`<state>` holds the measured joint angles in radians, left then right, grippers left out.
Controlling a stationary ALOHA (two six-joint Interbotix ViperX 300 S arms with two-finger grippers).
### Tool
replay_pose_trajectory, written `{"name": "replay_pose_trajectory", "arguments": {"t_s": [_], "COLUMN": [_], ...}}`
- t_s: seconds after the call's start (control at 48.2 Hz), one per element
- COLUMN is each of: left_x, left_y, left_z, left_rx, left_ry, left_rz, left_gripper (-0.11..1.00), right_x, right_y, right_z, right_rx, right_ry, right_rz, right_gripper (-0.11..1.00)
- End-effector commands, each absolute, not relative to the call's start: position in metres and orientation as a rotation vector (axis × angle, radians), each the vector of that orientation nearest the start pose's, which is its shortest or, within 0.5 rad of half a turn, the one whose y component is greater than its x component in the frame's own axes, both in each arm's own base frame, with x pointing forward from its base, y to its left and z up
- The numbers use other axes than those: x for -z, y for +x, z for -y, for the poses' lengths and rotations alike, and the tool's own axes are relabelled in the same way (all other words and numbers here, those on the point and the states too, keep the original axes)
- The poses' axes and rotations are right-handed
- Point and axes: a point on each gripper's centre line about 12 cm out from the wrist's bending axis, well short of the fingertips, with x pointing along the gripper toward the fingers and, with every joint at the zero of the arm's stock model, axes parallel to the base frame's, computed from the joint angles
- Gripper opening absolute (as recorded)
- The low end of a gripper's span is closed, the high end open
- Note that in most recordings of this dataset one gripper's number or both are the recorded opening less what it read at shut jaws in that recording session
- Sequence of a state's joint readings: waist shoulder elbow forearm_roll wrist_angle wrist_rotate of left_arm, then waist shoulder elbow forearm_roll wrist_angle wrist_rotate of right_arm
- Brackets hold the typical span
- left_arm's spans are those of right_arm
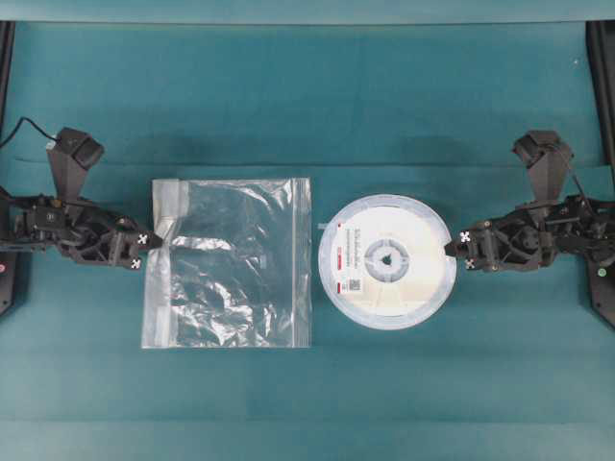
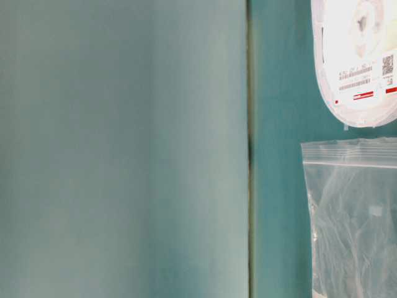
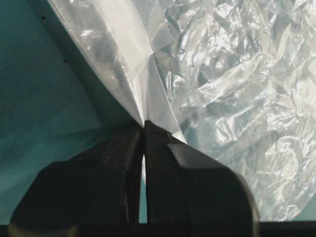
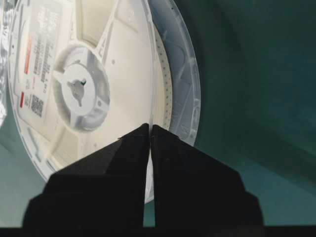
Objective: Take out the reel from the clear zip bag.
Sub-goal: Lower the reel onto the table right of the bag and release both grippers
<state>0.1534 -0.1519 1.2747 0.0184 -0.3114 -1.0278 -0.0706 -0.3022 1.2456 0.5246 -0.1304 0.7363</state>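
On the teal table, the clear zip bag lies flat at the left and the reel just beside it at the right, outside the bag. The left gripper is closed on the bag's edge; the right gripper is closed on the reel's rim.

Overhead view: I look straight down on whole counter, far enough to take in both arms, clear zip bag left of centre, reel right of it. Table-level view: very near, mostly blurred teal surface; only bag's zip edge and part of reel at right side (same pair as overhead). Left wrist view: I look along left tool, close on bag. Right wrist view: along right tool, close on reel.
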Motion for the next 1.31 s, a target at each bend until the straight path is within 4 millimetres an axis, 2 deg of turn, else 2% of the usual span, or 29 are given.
{"name": "replay_pose_trajectory", "arguments": {"t_s": [0.0,0.456,0.519,0.622,0.809,0.913,1.224,1.286], "left_x": [-0.0761,-0.0767,-0.0767,-0.0777,-0.0787,-0.0793,-0.0811,-0.0809], "left_y": [0.2255,0.2255,0.2260,0.2271,0.2292,0.2307,0.2316,0.2307], "left_z": [-0.0334,-0.0334,-0.0335,-0.0336,-0.0339,-0.0342,-0.0342,-0.0341], "left_rx": [-0.533,-0.532,-0.532,-0.530,-0.528,-0.527,-0.519,-0.518], "left_ry": [-1.008,-1.007,-1.007,-1.007,-1.008,-1.009,-1.001,-0.999], "left_rz": [-0.676,-0.675,-0.675,-0.671,-0.666,-0.663,-0.658,-0.659], "left_gripper": [-0.01,-0.01,-0.01,-0.01,-0.01,-0.01,0.00,0.03], "right_x": [-0.1046,-0.1038,-0.1045,-0.1049,-0.1066,-0.1094,-0.1126,-0.1131], "right_y": [0.2239,0.2235,0.2244,0.2249,0.2266,0.2290,0.2305,0.2311], "right_z": [0.0244,0.0230,0.0230,0.0231,0.0218,0.0208,0.0221,0.0225], "right_rx": [0.629,0.630,0.630,0.630,0.614,0.587,0.578,0.578], "right_ry": [1.192,1.195,1.200,1.202,1.188,1.156,1.151,1.150], "right_rz": [-0.619,-0.638,-0.636,-0.634,-0.630,-0.621,-0.599,-0.595], "right_gripper": [0.02,0.02,0.06,0.20,0.73,0.93,0.94,0.94]}}
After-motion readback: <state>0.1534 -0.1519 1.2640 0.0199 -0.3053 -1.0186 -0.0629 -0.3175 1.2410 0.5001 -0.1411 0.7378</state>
